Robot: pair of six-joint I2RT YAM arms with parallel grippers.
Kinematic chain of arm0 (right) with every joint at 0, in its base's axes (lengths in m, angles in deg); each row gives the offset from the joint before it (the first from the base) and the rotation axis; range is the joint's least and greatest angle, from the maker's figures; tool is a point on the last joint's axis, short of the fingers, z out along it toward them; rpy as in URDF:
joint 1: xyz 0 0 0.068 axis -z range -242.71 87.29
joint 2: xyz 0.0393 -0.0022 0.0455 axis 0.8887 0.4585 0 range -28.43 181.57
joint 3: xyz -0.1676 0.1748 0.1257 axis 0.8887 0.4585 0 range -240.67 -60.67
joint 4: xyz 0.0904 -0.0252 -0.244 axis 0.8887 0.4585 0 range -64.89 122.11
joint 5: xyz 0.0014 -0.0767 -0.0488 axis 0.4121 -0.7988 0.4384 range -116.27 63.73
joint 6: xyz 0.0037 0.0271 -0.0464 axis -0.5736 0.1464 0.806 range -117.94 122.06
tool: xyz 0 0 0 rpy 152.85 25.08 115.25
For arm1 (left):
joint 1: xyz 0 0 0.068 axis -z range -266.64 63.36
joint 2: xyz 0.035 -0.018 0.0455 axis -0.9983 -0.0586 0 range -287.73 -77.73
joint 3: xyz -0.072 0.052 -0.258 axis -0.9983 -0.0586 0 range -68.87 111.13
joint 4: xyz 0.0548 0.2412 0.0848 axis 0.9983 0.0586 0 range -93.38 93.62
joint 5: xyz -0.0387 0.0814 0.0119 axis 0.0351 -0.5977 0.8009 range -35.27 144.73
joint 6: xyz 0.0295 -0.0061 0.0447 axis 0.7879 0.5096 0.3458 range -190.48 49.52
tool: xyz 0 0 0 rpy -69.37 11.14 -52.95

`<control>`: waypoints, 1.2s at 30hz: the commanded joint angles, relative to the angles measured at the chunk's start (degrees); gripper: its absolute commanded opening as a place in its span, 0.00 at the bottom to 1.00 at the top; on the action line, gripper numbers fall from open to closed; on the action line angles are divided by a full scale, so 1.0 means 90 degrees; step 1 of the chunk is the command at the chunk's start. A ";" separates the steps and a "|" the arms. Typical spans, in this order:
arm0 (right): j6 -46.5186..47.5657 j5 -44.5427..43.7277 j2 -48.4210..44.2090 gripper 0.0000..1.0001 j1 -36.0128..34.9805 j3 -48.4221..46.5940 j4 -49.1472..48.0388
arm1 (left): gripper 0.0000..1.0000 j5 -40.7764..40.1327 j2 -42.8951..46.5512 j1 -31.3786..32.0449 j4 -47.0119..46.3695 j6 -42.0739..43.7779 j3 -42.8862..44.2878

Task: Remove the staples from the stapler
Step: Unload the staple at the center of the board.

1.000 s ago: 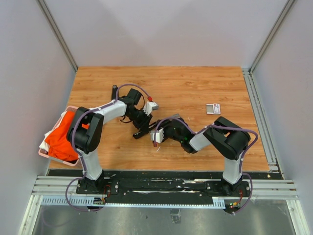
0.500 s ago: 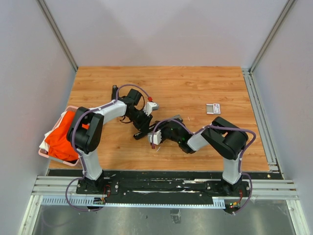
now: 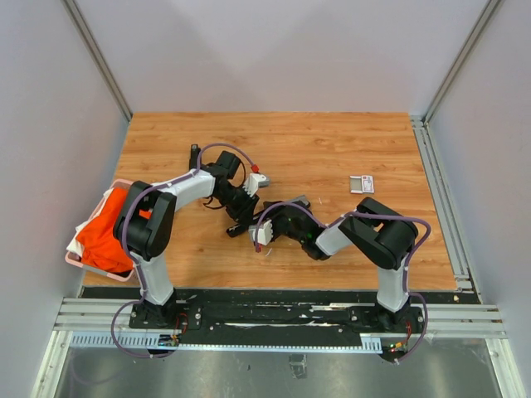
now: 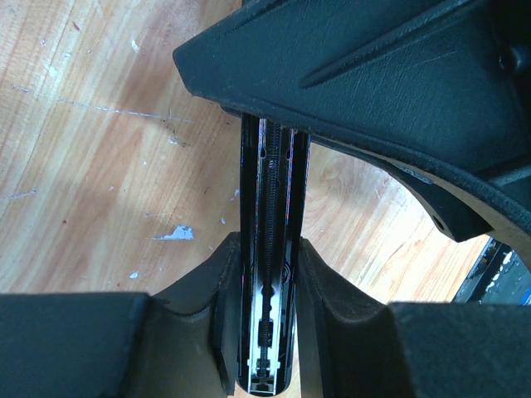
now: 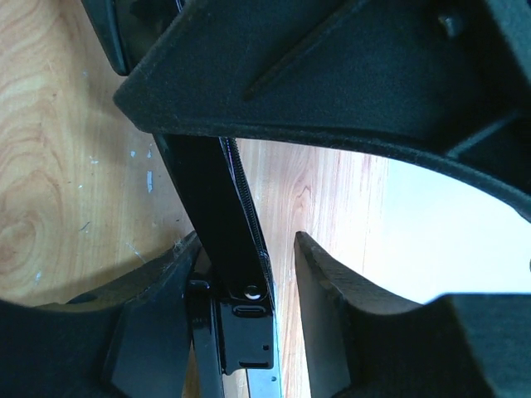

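Note:
The black stapler (image 3: 239, 225) lies opened just left of the table's middle, between both grippers. My left gripper (image 3: 240, 207) is shut on it; in the left wrist view its fingers (image 4: 217, 282) press both sides of the stapler's open channel (image 4: 274, 182), where a long spring shows. My right gripper (image 3: 260, 232) straddles another part of the stapler (image 5: 224, 224). That part leans on the left finger (image 5: 166, 282), and bare wood shows between it and the right finger (image 5: 323, 282), so the jaws stand open. I cannot make out the staples in any view.
A small white-and-red box (image 3: 362, 184) lies on the wood at the right. A pink basket (image 3: 75, 259) holding orange cloth (image 3: 104, 224) hangs off the table's left edge. Grey walls close in the table on three sides.
My right gripper has shifted a little to the left along the stapler and its jaws have widened. The left arm and the stapler have stayed put.

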 commanded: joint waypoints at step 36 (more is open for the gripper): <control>0.0339 0.0005 -0.1048 0.05 0.0181 -0.0496 0.2089 | 0.72 0.0347 0.0587 -0.0346 0.0461 0.0202 0.0473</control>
